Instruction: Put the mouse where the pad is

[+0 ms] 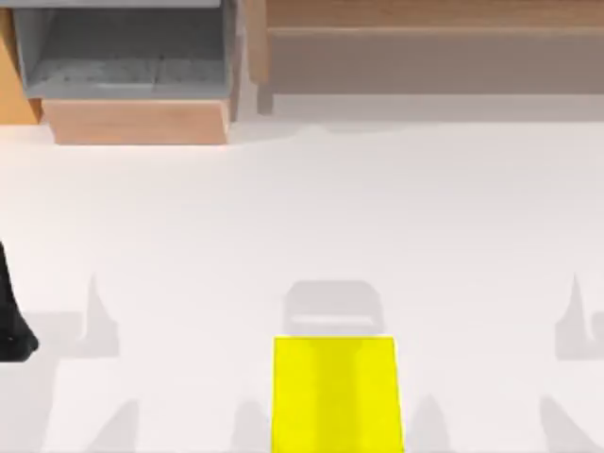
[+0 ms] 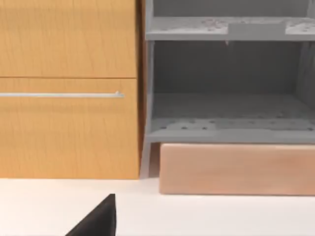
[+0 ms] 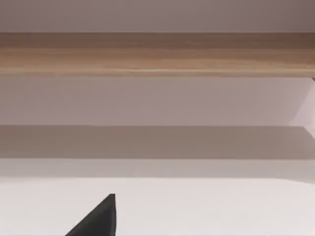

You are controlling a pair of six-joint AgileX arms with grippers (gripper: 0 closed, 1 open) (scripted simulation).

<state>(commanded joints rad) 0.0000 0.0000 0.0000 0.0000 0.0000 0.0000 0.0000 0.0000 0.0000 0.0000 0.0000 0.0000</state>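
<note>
So the yellow pad (image 1: 335, 392) lies flat on the white worktop (image 1: 311, 217), down at the near edge and about mid-width, with a soft grey shadow just behind it. Far behind the pad and off to the left sits a grey open shelf unit (image 1: 127, 57) on a pale wood block (image 1: 137, 121); the left wrist view shows that same shelf beside an orange wood cabinet (image 2: 69, 88) with a thin metal handle (image 2: 61, 94). Behind the pad to the right runs a long wooden ledge (image 1: 434, 38). A black bit of the left arm (image 1: 11, 316) pokes in well left of the pad. For either tool, spread or pressed together, I honestly can't tell.
</note>
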